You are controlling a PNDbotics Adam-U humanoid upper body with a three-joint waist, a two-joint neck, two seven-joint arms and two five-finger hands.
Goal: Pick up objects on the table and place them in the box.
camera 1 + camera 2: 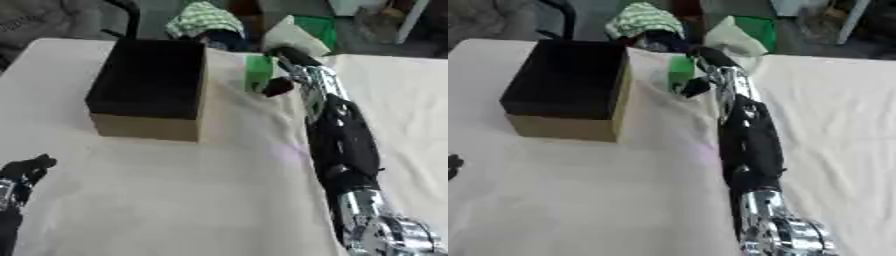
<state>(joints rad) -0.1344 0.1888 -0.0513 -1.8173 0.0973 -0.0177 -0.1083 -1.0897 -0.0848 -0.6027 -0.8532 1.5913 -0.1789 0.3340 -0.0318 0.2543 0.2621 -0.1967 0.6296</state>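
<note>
We see the table (175, 200) under a pale cloth, the open box (150, 87) sitting far left (dark inside, nothing visible in it). Our right arm stretches across to the far edge, so the right hand (287, 65) can reach the green object (258, 72), which stands just right of the box. Fingers look curled against it, thumb below, though we cannot tell if it's a true pinch. Left hand (26, 170) idles at the lower left, fingers loosely curled, holding nothing.

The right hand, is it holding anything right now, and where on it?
The right hand is at the green object, fingers against its upper right edge, thumb near the bottom. Whether it actually grips it cannot be told.
</note>
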